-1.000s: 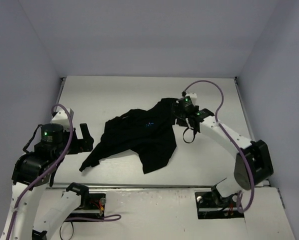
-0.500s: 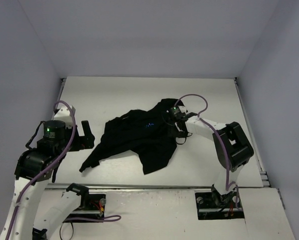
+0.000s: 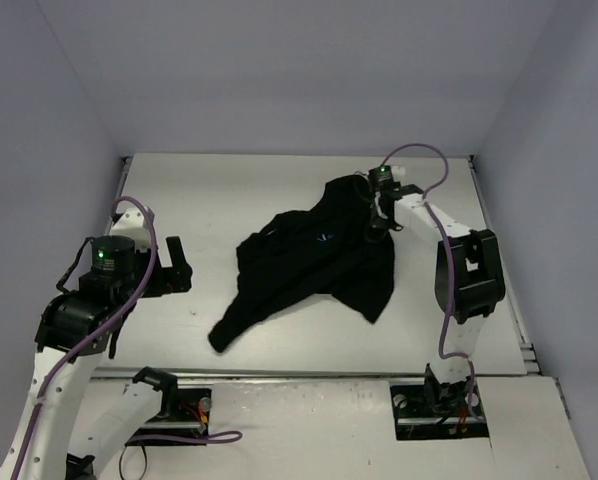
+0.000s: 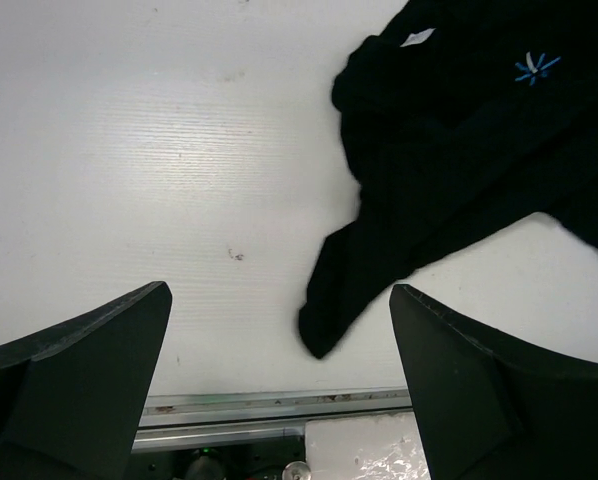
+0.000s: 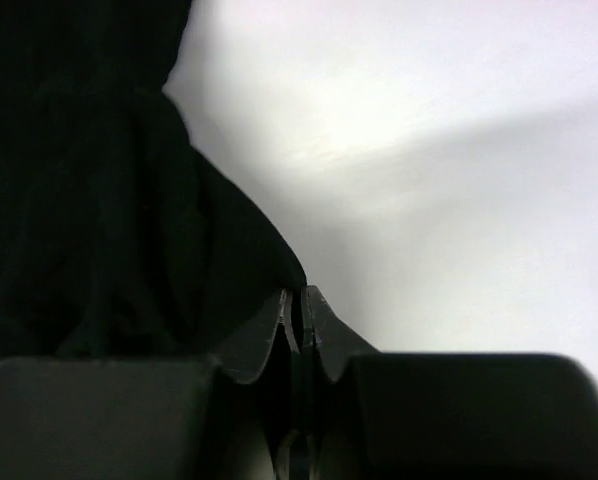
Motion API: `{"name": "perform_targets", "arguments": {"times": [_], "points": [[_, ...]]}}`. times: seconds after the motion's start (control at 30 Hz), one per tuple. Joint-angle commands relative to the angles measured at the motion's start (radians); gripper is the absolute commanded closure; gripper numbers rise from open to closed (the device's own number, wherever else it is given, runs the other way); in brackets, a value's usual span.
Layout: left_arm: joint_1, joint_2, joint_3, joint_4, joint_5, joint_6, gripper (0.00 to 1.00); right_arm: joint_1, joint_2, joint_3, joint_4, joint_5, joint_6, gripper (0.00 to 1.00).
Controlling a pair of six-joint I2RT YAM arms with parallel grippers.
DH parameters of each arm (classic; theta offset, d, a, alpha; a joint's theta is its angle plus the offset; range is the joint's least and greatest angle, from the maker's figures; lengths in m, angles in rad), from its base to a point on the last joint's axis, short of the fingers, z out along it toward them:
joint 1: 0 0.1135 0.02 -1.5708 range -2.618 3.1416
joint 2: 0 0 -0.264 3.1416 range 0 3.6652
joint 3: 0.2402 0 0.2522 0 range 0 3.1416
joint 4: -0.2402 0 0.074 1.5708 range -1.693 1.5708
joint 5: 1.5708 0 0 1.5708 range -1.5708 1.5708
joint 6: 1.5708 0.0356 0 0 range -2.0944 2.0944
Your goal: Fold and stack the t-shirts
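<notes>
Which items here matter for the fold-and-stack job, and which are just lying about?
In the job: black t-shirt; right gripper, shut on its edge; left gripper, open, empty.
Just there: table; purple cables; metal rail.

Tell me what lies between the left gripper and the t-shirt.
Only bare white table lies between the left gripper and the t-shirt; the top and left wrist views both show it.

White table [image 3: 229, 190] (evenly lit) between plain lilac walls [image 3: 279, 70].
</notes>
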Motion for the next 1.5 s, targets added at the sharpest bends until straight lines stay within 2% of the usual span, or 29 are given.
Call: {"name": "perform_targets", "arguments": {"times": [0.0, 0.1, 0.2, 0.27, 0.37, 0.4, 0.5, 0.57, 0.7, 0.8, 0.9, 1.13, 1.27, 1.47], "points": [[-0.003, 0.030, -0.043, 0.103, 0.067, -0.019, 0.09, -0.104, 0.010, 0.215, -0.035, 0.136, -0.085, 0.90], [-0.005, 0.049, -0.082, 0.164, 0.116, -0.058, 0.09, -0.125, 0.014, 0.285, -0.047, 0.119, -0.094, 0.62], [-0.015, 0.081, -0.126, 0.249, 0.153, -0.107, 0.09, -0.125, -0.063, 0.233, -0.051, 0.086, -0.078, 0.48], [-0.035, 0.119, -0.153, 0.324, 0.150, -0.138, 0.11, -0.128, -0.148, 0.158, -0.052, 0.078, -0.043, 0.47], [-0.093, 0.219, -0.168, 0.419, 0.133, -0.177, 0.14, -0.147, -0.269, -0.047, -0.050, 0.049, 0.046, 0.46], [-0.099, 0.226, -0.169, 0.445, 0.123, -0.181, 0.15, -0.148, -0.300, -0.059, -0.050, 0.045, 0.055, 0.46], [-0.193, 0.371, -0.149, 0.533, 0.083, -0.204, 0.21, -0.176, -0.403, -0.236, -0.050, 0.025, 0.136, 0.46], [-0.238, 0.467, -0.142, 0.576, 0.049, -0.216, 0.21, -0.186, -0.448, -0.292, -0.050, 0.038, 0.151, 0.46], [-0.259, 0.596, -0.144, 0.725, 0.015, -0.229, 0.25, -0.222, -0.486, -0.363, -0.050, -0.014, 0.174, 0.46], [-0.258, 0.739, -0.078, 0.787, 0.011, -0.210, 0.27, -0.240, -0.509, -0.389, -0.052, -0.028, 0.175, 0.46], [-0.258, 0.867, 0.051, 0.817, 0.030, -0.204, 0.27, -0.254, -0.525, -0.399, -0.050, -0.050, 0.161, 0.46], [-0.258, 1.125, 0.240, 0.819, 0.058, -0.188, 0.27, -0.282, -0.529, -0.420, -0.050, -0.066, 0.167, 0.46], [-0.260, 1.231, 0.298, 0.795, 0.056, -0.187, 0.39, -0.288, -0.500, -0.443, -0.050, -0.060, 0.197, 0.45], [-0.260, 1.272, 0.281, 0.805, 0.006, -0.183, 0.77, -0.334, -0.375, -0.453, -0.046, -0.078, 0.243, 0.38]]}}
